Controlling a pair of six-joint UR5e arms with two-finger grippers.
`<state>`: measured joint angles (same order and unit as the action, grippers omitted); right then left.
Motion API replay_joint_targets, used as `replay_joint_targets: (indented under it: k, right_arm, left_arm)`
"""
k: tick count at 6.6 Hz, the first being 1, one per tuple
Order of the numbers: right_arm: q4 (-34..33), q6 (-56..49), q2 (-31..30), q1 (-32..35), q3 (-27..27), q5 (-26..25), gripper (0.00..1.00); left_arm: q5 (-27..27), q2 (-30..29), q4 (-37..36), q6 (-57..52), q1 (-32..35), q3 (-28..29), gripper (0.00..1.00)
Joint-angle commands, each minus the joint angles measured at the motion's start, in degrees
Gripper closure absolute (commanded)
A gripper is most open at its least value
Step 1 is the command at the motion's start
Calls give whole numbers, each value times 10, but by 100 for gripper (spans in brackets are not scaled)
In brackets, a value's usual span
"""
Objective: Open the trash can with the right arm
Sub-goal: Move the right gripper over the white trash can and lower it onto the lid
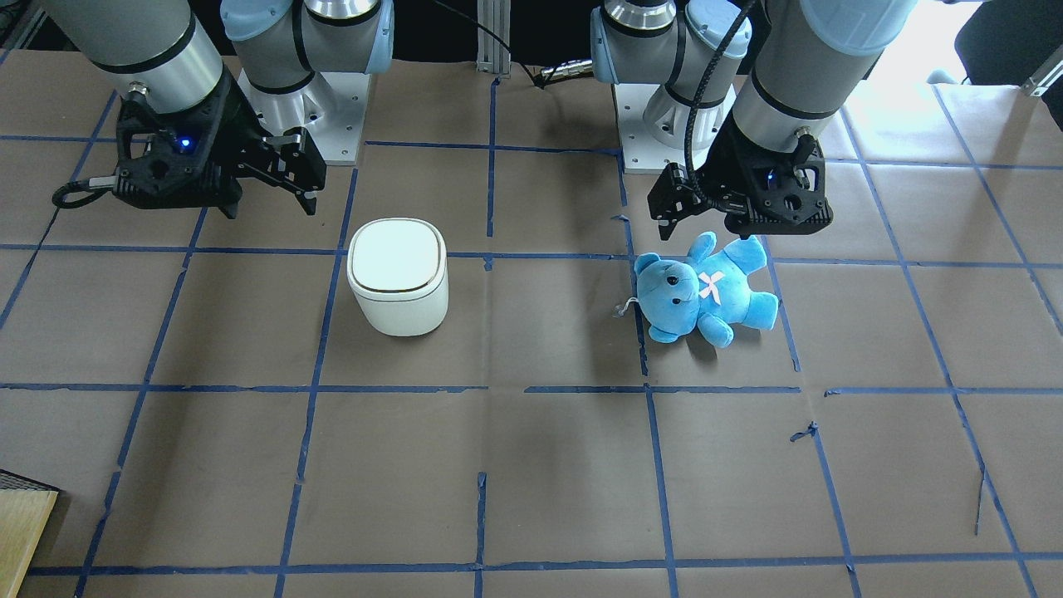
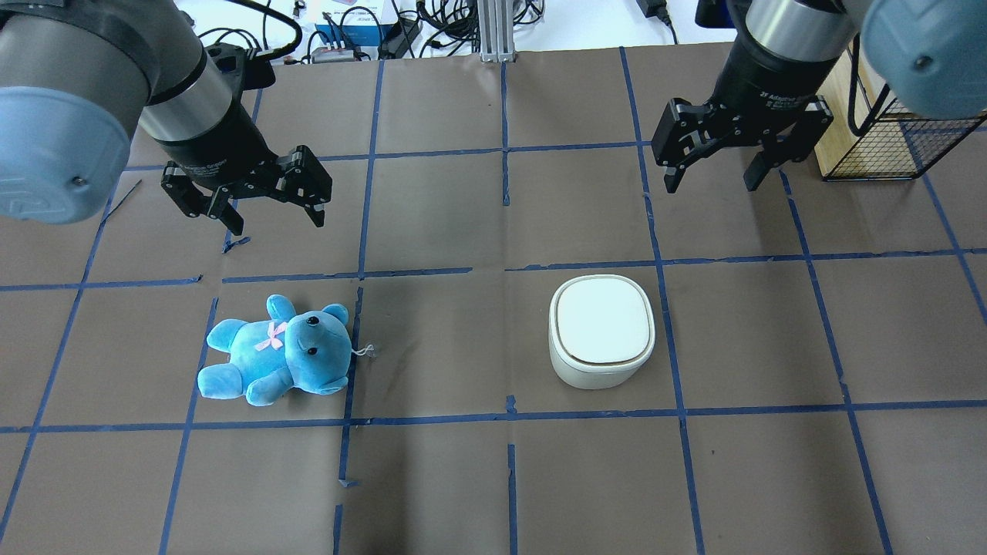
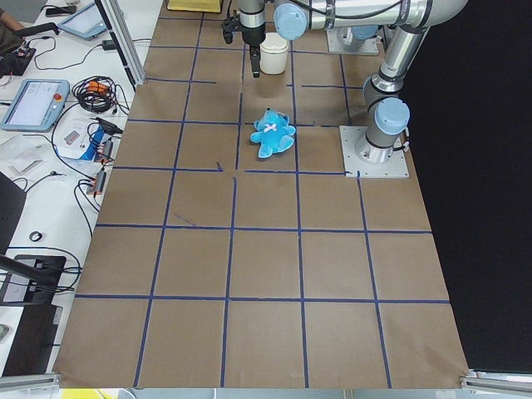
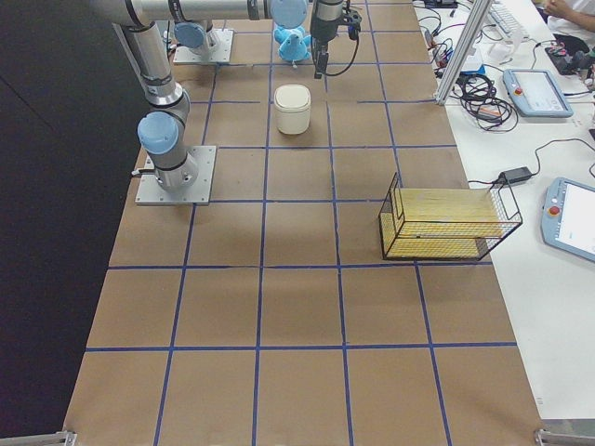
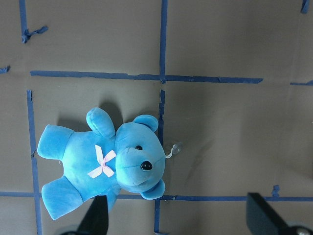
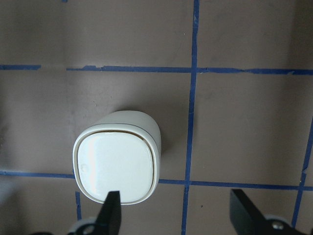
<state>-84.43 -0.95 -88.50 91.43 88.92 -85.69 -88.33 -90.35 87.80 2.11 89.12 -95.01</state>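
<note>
The white trash can stands upright on the brown table with its lid shut; it also shows in the front view and the right wrist view. My right gripper hangs open and empty above the table, beyond the can and a little to its right, not touching it. In the right wrist view its left finger overlaps the can's near edge from above. My left gripper is open and empty above a blue teddy bear.
The teddy bear lies on its back on the table's left half, apart from the can. A black wire basket with a wooden board stands at the far right. Blue tape lines grid the brown table cover.
</note>
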Motion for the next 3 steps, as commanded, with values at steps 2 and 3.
replay_joint_targets:
  k: [2,3]
  right_arm:
    - [-40,91,11,100,74,-6,80]
    - [-66,92,18,107,98,-5,84]
  left_arm:
    - [0,0,0,0,0,0,0]
    - [0,0,0,0,0,0,0]
